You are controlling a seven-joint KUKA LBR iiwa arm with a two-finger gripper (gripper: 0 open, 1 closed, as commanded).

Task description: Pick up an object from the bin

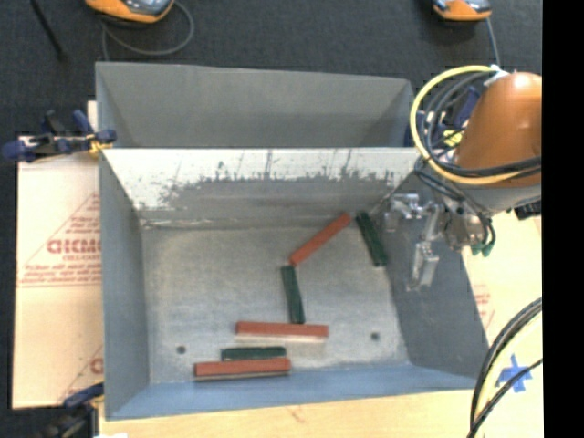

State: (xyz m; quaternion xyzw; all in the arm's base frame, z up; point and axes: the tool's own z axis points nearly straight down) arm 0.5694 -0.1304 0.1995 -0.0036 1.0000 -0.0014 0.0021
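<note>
Six red and green sticks (281, 331) lie in the bin (123, 272). By its right wall the gripper (420, 261) hangs just beside a short dark green stick (370, 238); whether it is open or closed cannot be told.

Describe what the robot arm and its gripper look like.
The arm wears a rounded orange cover, ringed by looped yellow and dark cables. Its gripper is bare silvery metal.
</note>
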